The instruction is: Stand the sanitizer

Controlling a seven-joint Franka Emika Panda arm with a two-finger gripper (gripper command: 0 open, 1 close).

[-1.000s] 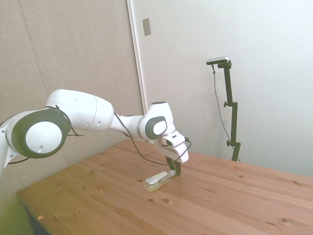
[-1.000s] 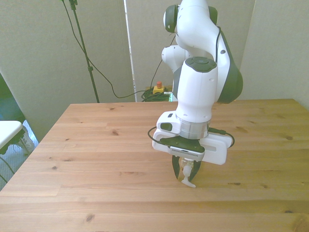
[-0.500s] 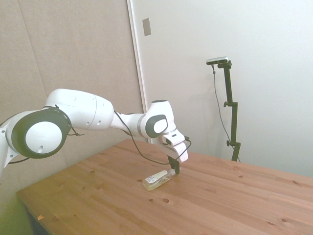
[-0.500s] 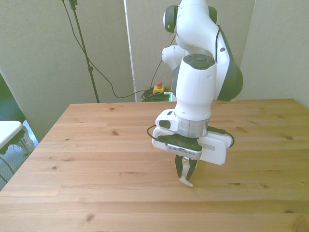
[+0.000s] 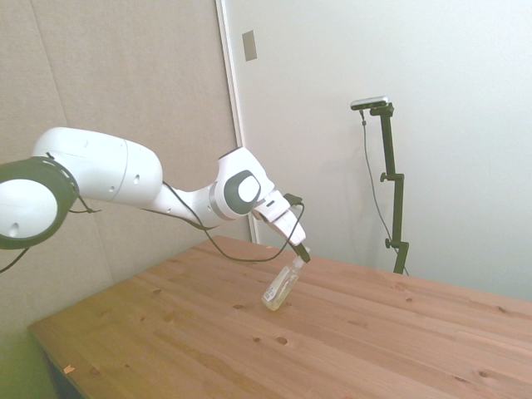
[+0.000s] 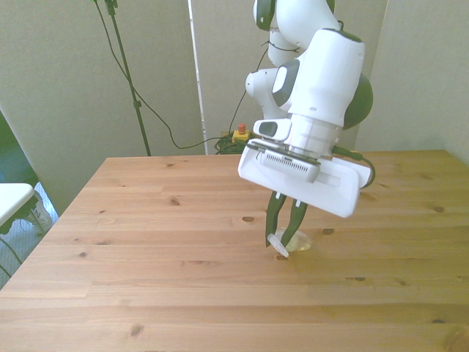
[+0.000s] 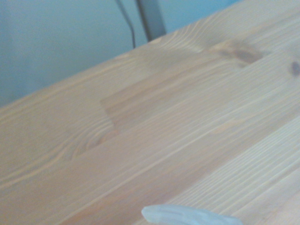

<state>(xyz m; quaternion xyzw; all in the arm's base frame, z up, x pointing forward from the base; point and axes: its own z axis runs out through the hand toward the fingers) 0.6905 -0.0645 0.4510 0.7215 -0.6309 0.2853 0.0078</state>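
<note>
Gripper (image 5: 302, 256) closed on the white pump top of the sanitizer (image 5: 281, 288), fingers pinched narrow around it. In the side view the bottle leans steeply, its base on the wooden table (image 5: 349, 341) and its nozzle end raised toward the arm's wrist; yellowish liquid is pooled at the low end. In the front view the gripper (image 6: 285, 233) hangs beneath the tilted white hand, with the sanitizer (image 6: 294, 241) mostly hidden behind the fingers (image 6: 272, 217) near the table's (image 6: 146, 242) middle. The wrist view shows blurred wood grain and a pale sliver of the bottle (image 7: 187, 214) at the frame's edge.
</note>
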